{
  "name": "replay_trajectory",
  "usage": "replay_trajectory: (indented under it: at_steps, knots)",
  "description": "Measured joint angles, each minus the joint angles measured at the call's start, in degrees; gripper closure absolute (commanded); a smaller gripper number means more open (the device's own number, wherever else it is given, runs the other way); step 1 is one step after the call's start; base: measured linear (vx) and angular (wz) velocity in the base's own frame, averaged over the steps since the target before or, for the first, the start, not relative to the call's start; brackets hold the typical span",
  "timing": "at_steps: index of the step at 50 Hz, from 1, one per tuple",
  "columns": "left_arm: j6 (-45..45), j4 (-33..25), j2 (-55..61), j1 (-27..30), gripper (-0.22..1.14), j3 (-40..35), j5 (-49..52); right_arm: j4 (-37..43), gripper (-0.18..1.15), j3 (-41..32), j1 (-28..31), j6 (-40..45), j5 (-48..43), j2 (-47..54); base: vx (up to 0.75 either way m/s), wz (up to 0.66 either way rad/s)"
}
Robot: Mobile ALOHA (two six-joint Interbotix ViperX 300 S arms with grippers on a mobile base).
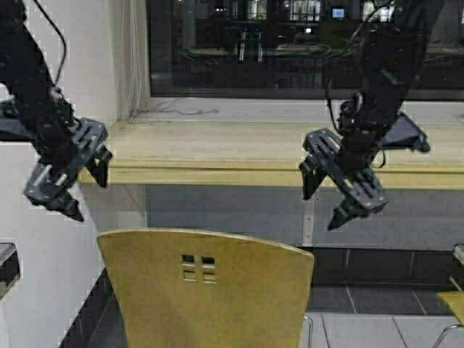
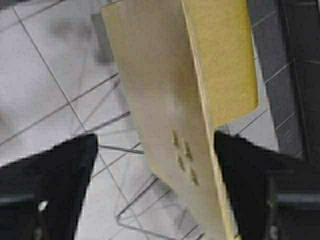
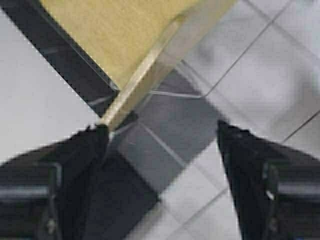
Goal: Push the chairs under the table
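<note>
High view: curved yellow-tan plywood chair back point(image 1: 206, 290) with four small square holes at 6 o'clock, below long pale wood table top point(image 1: 239, 156) with thick yellowish front edge. Left gripper point(image 1: 69, 174) at 9 o'clock, right gripper point(image 1: 341, 185) at 3 o'clock, both raised above chair, jaws spread, empty.

Left wrist view: chair back point(image 2: 165, 115) between spread black fingers point(image 2: 55, 170), untouched, over grey tiled floor point(image 2: 45, 85).

Right wrist view: chair corner point(image 3: 125, 45) just by one spread finger point(image 3: 80, 160); contact unclear.
</note>
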Motion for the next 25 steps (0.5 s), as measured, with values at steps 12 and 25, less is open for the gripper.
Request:
replay_trajectory:
  at_steps: [12,25]
  knots:
    - [-1.23,-2.02,8.70,-2.81,-0.07,-8.44,0.26,7.38,0.01,-7.82,3.34,1.41,0.00,6.06,-0.01,-0.02]
    - [-1.32,-3.96,15.21,-2.64,-0.07,-14.24,-0.18,10.20,0.01,-14.24,2.90,1.23,1.05,13.36,-0.02,0.00]
